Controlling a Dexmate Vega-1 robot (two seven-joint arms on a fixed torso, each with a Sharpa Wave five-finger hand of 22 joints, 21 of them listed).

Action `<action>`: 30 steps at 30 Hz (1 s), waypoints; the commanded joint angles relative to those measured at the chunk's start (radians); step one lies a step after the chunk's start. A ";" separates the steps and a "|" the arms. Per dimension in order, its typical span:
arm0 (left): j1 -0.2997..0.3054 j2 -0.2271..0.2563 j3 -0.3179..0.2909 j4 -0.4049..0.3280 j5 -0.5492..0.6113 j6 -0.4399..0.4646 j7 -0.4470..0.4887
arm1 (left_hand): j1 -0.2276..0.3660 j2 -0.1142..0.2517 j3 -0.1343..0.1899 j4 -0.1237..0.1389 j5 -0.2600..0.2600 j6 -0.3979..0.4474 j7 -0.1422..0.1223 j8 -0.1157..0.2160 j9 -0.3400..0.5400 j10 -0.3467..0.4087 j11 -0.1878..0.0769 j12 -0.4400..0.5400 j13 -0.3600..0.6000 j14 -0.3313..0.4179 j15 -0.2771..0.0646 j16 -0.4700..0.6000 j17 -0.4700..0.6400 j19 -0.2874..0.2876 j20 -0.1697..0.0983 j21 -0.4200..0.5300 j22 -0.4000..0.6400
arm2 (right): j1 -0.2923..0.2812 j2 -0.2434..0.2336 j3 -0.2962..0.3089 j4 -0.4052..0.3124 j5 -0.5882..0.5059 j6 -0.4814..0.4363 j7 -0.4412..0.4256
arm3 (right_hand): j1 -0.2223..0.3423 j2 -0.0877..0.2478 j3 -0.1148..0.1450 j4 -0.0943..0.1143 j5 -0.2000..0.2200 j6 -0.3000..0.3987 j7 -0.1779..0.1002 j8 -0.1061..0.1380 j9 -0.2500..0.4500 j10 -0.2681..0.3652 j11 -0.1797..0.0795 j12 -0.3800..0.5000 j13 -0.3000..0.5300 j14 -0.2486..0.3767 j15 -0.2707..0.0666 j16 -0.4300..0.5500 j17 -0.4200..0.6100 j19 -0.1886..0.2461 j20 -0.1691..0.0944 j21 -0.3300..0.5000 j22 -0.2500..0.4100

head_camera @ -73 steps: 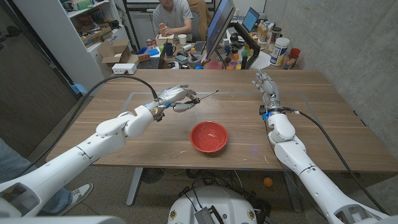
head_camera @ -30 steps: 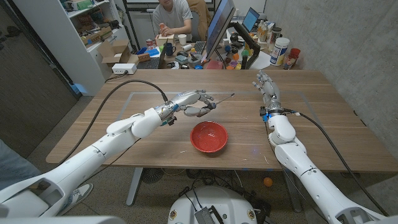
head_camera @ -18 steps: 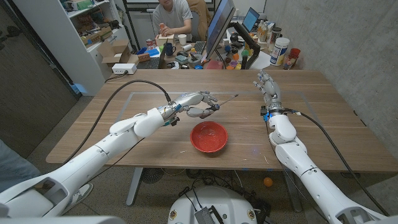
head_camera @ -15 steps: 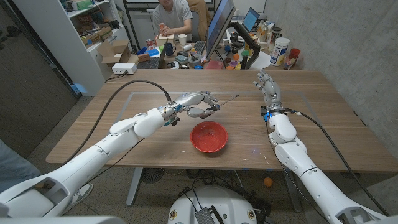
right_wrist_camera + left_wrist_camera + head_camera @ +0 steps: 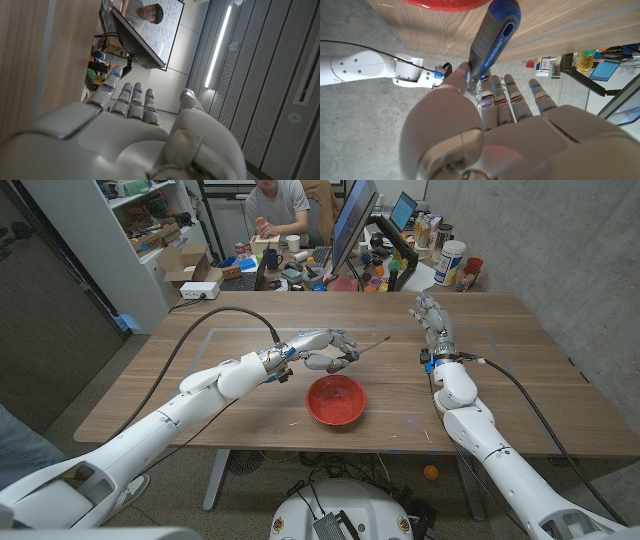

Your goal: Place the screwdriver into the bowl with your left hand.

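My left hand (image 5: 318, 348) hangs above the table just behind the red bowl (image 5: 335, 399) and pinches a screwdriver (image 5: 360, 352) by its blue and dark handle. The thin shaft sticks out to the right, over the wood behind the bowl's far rim. In the left wrist view the handle (image 5: 491, 40) is held between thumb and a finger of the left hand (image 5: 485, 120), with the bowl's red rim (image 5: 445, 4) close by. My right hand (image 5: 430, 318) stands at the table's far right, fingers straight and apart, holding nothing; its palm (image 5: 130, 130) shows in the right wrist view.
A cluttered desk with a monitor (image 5: 352, 225), bottles and boxes stands behind the table, with a person (image 5: 277, 205) seated there. A black cable (image 5: 215, 328) loops over the table's left part. Bare wood (image 5: 500, 380) lies between bowl and right arm.
My left hand has carried the screwdriver to the right, from the table's left-middle to just behind the bowl. The right hand and the bowl have stayed put.
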 commanded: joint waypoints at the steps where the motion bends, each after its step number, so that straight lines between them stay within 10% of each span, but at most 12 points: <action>1: 0.004 0.006 -0.007 -0.009 -0.013 0.000 -0.043 | 0.062 0.074 -0.006 0.000 -0.001 0.120 -0.126 0.003 0.005 0.050 -0.050 -0.007 0.005 0.000 -0.007 -0.003 0.002 -0.007 0.003 -0.001 0.002 | 0.017 -0.004 0.006 0.014 -0.008 -0.007 -0.007 | 0.001 0.001 -0.002 0.001 0.003 0.006 0.002 0.000 0.004 0.008 0.001 0.001 0.002 0.007 0.000 0.000 0.001 -0.005 0.001 0.003 0.003; 30: 0.041 -0.007 0.000 -0.039 -0.073 0.037 -0.098 | 0.065 0.076 -0.014 -0.001 -0.004 0.120 -0.130 0.002 0.004 0.047 -0.049 -0.013 0.006 -0.007 -0.002 -0.006 0.002 -0.011 0.007 -0.002 0.002 | 0.062 0.000 0.000 0.044 -0.017 -0.008 -0.001 | 0.001 -0.001 -0.004 0.001 0.003 0.005 0.002 0.000 0.004 0.008 0.001 0.000 0.002 0.007 0.001 0.000 0.001 -0.007 0.002 0.002 0.003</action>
